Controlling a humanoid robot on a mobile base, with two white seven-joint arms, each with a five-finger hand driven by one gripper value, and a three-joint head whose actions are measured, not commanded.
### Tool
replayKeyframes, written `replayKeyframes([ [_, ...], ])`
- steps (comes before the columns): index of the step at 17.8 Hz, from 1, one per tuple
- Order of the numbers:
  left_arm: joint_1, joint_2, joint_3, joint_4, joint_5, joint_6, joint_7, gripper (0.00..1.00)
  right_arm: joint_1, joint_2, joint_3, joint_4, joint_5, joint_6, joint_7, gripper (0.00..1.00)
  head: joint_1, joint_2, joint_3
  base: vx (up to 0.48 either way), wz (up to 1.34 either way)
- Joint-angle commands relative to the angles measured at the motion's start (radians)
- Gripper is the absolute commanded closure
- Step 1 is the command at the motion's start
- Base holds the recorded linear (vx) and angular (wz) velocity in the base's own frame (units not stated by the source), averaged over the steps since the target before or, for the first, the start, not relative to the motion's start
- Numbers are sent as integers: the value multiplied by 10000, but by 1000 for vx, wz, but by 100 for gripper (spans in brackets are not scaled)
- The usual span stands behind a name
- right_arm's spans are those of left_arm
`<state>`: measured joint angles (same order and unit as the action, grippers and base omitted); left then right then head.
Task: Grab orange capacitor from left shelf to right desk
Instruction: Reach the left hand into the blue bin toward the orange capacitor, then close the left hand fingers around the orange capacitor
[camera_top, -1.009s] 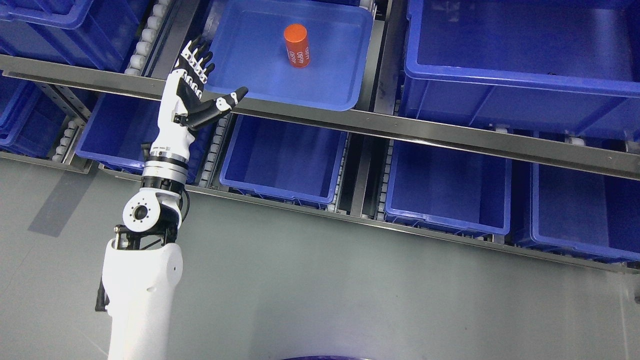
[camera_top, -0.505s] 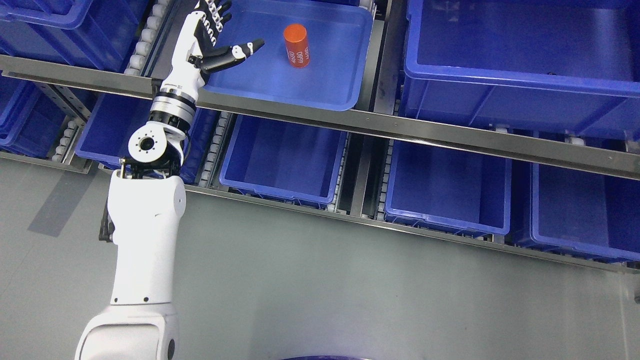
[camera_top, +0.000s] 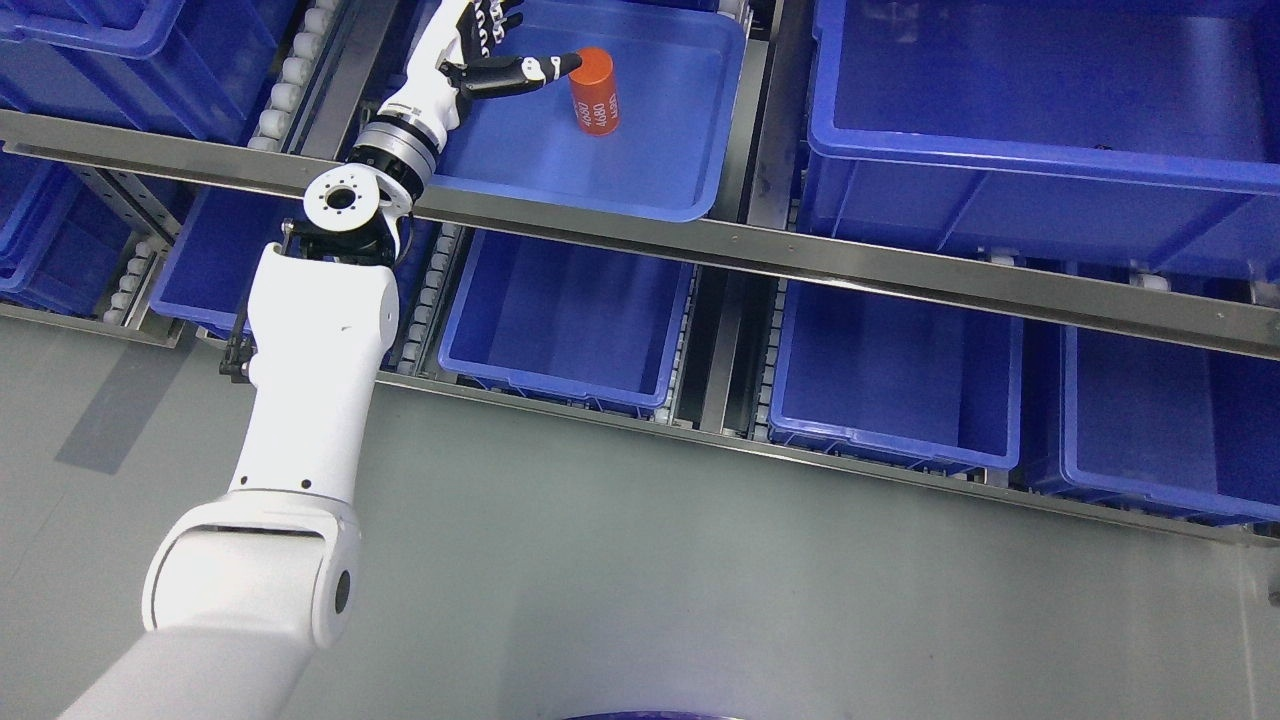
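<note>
An orange capacitor (camera_top: 595, 91), a short cylinder with white print, stands upright in a shallow blue tray (camera_top: 650, 180) on the upper shelf level. My left hand (camera_top: 500, 45) reaches over the tray's left part, open, fingers spread toward the top edge of the picture. Its thumb tip is at the capacitor's upper left rim, touching or nearly touching; I cannot tell which. Nothing is grasped. The white left arm (camera_top: 310, 360) stretches up from the lower left.
A metal shelf rail (camera_top: 800, 260) runs across below the tray. Large blue bins (camera_top: 1040, 90) stand to the right and empty blue bins (camera_top: 570, 320) on the lower level. Grey floor (camera_top: 700, 580) fills the foreground.
The left arm has stretched up and to the right, carrying the open hand from the shelf rail into the tray, up to the capacitor. The capacitor has not moved.
</note>
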<state>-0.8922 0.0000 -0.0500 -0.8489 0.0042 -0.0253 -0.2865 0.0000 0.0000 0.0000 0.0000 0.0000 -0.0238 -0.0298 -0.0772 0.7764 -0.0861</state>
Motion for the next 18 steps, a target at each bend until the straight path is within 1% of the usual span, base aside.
replayKeyframes([
  [1,-850,175,-1047,3885,-409,-8,12,0,200,-175,-123,-175,30,8,6,0,0,0,0,0,0],
  [4,-850,175,-1478,3979,-425,-8,12,0,200,-175,-123,-175,30,8,6,0,0,0,0,0,0],
  [7,-1017,175,-1556,3979,-425,-8,43,0,200,-175,-123,-175,30,-7,6,0,0,0,0,0,0],
  [12,-1600,175,-1540,3979,-410,-712,43,1,200,-175,-123,-175,30,8,6,0,0,0,0,0,0],
  [16,-1632,175,-1571,3979,-441,-759,43,5,200,-175,-123,-175,30,8,6,0,0,0,0,0,0],
  [18,-1617,175,-1586,4025,-441,-759,28,9,200,-175,-123,-175,30,8,6,0,0,0,0,0,0],
])
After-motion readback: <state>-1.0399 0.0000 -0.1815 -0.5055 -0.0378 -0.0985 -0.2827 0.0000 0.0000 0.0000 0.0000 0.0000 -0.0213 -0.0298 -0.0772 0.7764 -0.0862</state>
